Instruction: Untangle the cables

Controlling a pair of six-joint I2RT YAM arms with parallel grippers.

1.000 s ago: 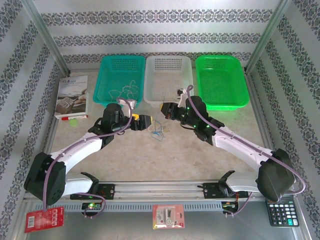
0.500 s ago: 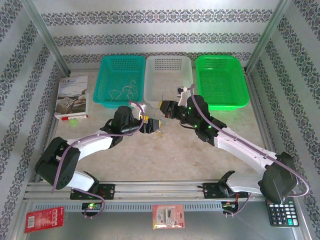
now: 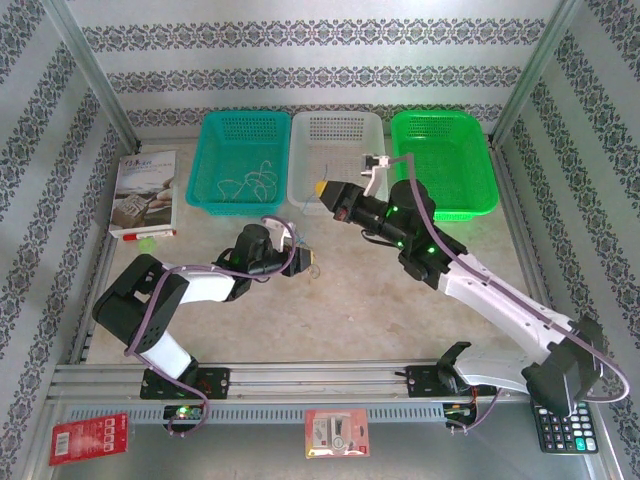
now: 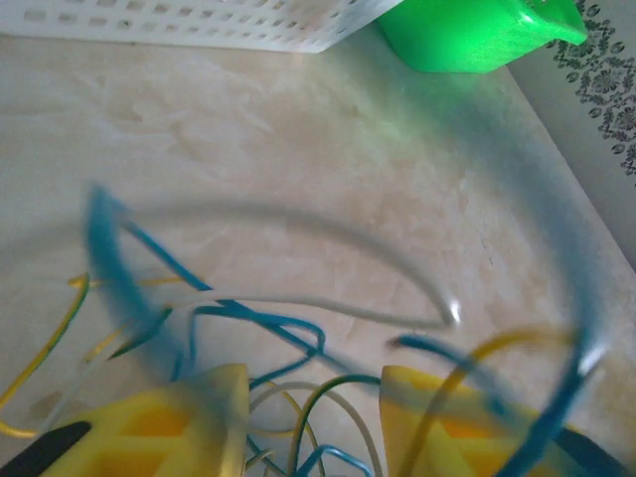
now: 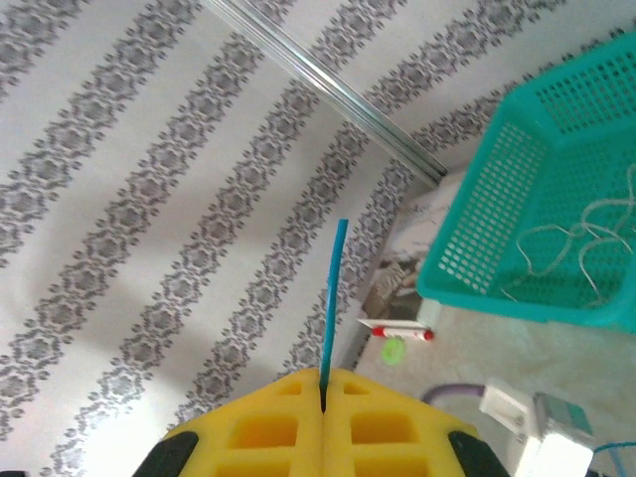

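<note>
Your right gripper point(image 3: 322, 189), raised at the near edge of the white basket point(image 3: 340, 145), is pressed together on a blue cable point(image 5: 334, 298) — one end pokes out above. Your left gripper point(image 4: 313, 397) sits low on the bench point(image 3: 360, 300), fingers point(image 4: 179, 427) spread around the tangled cables point(image 4: 253, 323) — just left of centre.

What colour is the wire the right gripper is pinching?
The wire is blue; clearest in the right wrist view.

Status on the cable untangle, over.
Left gripper part open, straddling cable tangle on table. Right gripper shut on blue cable end, held high. Whitish cable lies in teal basket.
</note>
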